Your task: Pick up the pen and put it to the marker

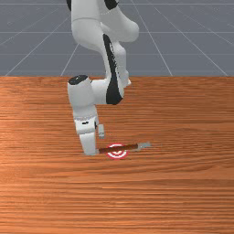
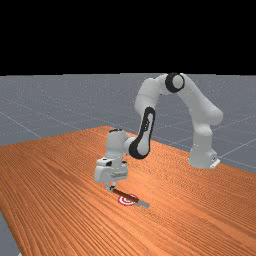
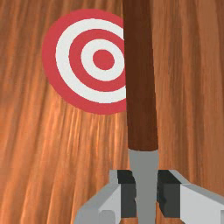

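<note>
The gripper (image 2: 111,187) is low at the far view's left of the red-and-white ringed marker (image 2: 121,201); in the wrist view the gripper (image 3: 146,197) has both dark pads against the grey end of the pen (image 3: 141,87). The pen's brown body stretches away from the hand and covers one side of the marker (image 3: 103,59), whose centre stays visible there. Seen from the front, the pen (image 1: 128,147) passes across the marker (image 1: 117,157), its far grey end toward the front view's right. I cannot tell whether the pen touches the table.
The wooden table (image 1: 183,192) extends around the pen and marker. The arm's base stands on the table toward the far view's right, and the arm arches over from there.
</note>
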Available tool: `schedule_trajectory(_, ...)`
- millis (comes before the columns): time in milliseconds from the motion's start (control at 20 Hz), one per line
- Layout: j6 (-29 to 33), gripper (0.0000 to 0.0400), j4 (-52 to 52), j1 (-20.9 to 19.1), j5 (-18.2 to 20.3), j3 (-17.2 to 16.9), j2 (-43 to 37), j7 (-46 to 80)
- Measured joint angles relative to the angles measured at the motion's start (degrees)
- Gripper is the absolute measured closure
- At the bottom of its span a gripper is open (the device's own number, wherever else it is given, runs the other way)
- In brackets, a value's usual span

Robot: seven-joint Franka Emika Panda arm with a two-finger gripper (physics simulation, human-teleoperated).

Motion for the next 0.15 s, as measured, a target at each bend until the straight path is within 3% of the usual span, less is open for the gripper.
schedule_trajectory(50,-2.5,0.0328,0.7,3.1,0.8,-3.3,-0.5,5.8)
schedule_trajectory(100,-1.7,0.021,0.1,5.1,1.1,-4.6,-0.9,8.9)
schedule_trajectory(150,-1.1,0.0129,-0.3,6.8,1.2,-5.1,-1.1,10.6)
